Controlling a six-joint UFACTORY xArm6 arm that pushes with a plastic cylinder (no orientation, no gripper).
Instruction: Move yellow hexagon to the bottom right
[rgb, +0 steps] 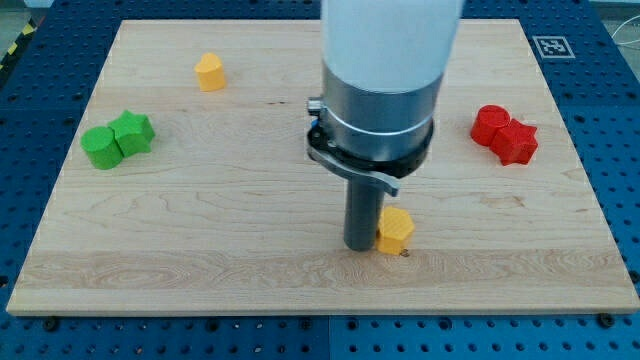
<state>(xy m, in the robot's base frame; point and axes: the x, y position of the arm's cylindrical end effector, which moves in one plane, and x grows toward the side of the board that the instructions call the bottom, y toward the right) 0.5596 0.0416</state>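
Note:
The yellow hexagon (396, 231) lies on the wooden board (200, 230), low and a little right of the middle. My tip (360, 245) touches its left side. The arm's wide body rises above the rod and hides the board's centre, including the two blue blocks.
A second yellow block (209, 72) sits near the view's top left. Two green blocks (117, 139) touch each other at the left. Two red blocks (505, 134) touch each other at the right. A marker tag (554, 46) is at the board's top right corner.

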